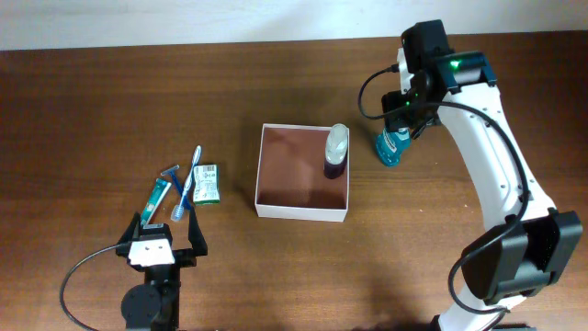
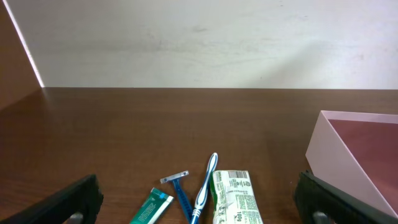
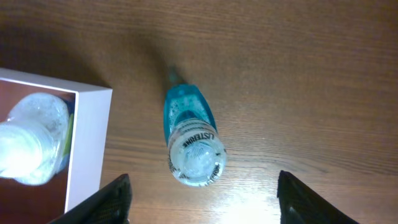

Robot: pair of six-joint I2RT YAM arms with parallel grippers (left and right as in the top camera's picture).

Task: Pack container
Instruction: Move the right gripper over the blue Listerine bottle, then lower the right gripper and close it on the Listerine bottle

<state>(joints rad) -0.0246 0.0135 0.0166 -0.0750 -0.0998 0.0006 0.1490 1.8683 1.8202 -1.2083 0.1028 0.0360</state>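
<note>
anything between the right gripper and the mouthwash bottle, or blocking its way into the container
Nothing visible between the open right gripper and the mouthwash bottle. Toward the container, only its white wall, with a dark bottle standing just inside that side.

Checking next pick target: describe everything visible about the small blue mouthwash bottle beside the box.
Small clear plastic bottle of teal liquid, round clear cap lettered LISTERINE, standing upright on the brown wooden table, just outside the white-walled square box, not touching it. The open right gripper hovers over it, without contact.
</note>
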